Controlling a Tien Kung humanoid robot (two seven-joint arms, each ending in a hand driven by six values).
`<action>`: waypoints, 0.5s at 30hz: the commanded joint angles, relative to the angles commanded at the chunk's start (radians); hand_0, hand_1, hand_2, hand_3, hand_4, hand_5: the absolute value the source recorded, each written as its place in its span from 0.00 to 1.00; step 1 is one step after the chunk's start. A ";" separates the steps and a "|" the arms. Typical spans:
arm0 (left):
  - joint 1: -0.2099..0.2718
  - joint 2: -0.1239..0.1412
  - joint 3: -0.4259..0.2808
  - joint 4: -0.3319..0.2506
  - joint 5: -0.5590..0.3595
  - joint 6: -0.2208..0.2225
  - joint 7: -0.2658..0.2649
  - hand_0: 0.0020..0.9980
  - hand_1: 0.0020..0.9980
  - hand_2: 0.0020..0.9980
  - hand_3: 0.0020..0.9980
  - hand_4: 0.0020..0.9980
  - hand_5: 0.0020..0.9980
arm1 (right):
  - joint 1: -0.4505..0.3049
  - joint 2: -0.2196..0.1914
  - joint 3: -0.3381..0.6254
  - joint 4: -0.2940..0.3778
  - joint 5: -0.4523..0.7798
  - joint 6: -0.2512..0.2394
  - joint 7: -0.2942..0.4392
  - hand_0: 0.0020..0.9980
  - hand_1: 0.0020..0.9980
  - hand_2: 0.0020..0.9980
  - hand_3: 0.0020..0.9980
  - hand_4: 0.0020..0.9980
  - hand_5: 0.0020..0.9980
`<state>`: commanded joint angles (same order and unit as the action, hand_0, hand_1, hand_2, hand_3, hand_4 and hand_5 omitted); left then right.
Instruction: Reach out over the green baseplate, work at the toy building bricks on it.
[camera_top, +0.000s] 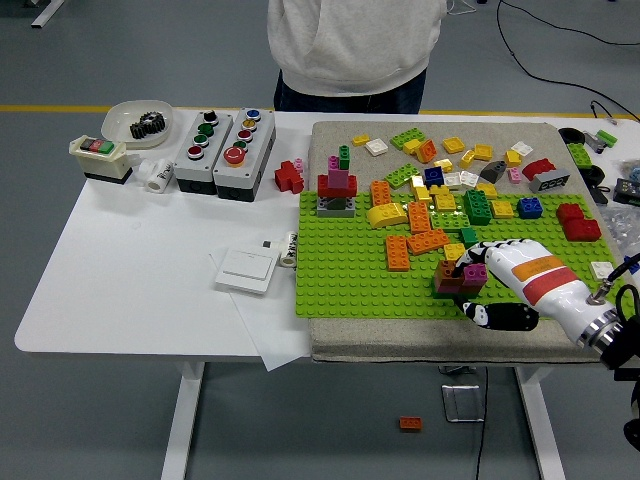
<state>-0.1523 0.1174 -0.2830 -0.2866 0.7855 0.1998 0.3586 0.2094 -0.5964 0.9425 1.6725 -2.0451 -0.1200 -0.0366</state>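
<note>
At the table's near right, the robot's right hand (500, 278), white-shelled with black fingers and an orange and a red band, reaches in from four o'clock over the near edge of the green studded baseplate (340, 270). Its upper fingers (478, 252) curl down onto a small stack of a brown brick with a magenta brick beside it (458, 276), which stands on the baseplate at the hand's nine o'clock, touching the fingertips. The black thumb (500, 317) lies lower, at the baseplate's near edge, its tip at the near side of the stack. Whether the fingers truly grip the stack or only rest on it cannot be told.

The baseplate lies on a beige mat (420, 340) covering the right half of the white table (130, 280). Just beyond the hand, at its eleven o'clock, orange flat bricks (415, 232) lie on the plate. Farther, at the plate's ten o'clock corner, a little tower of grey, red, magenta and green bricks (338, 185) stands upright. Loose bricks in yellow, green, red and blue (470, 165) scatter across the plate's far half and the mat beyond.

To the left, a white wall switch (245, 270) lies on paper. Farther back sit two grey push-button boxes (225, 142) and a white dish holding a black gear (140, 122). At twelve o'clock, a person in a light grey sweatshirt (350, 45) stands at the far edge.
</note>
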 joint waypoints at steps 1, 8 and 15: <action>0.000 0.000 0.000 0.000 0.000 0.000 0.000 0.79 0.78 0.77 0.60 0.66 0.67 | 0.002 0.000 -0.001 -0.002 0.001 0.001 0.000 0.65 0.63 0.67 0.56 0.68 0.40; 0.000 0.000 0.000 0.000 0.001 -0.002 0.001 0.79 0.78 0.77 0.60 0.66 0.67 | 0.017 0.007 -0.016 -0.020 0.002 0.011 0.003 0.65 0.63 0.67 0.55 0.68 0.40; 0.000 0.001 0.002 -0.001 0.001 -0.002 0.002 0.79 0.78 0.77 0.60 0.66 0.67 | 0.043 0.009 -0.037 -0.042 0.003 0.020 0.003 0.66 0.64 0.67 0.56 0.69 0.40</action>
<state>-0.1521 0.1181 -0.2811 -0.2874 0.7863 0.1977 0.3602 0.2522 -0.5879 0.9054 1.6309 -2.0420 -0.0998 -0.0333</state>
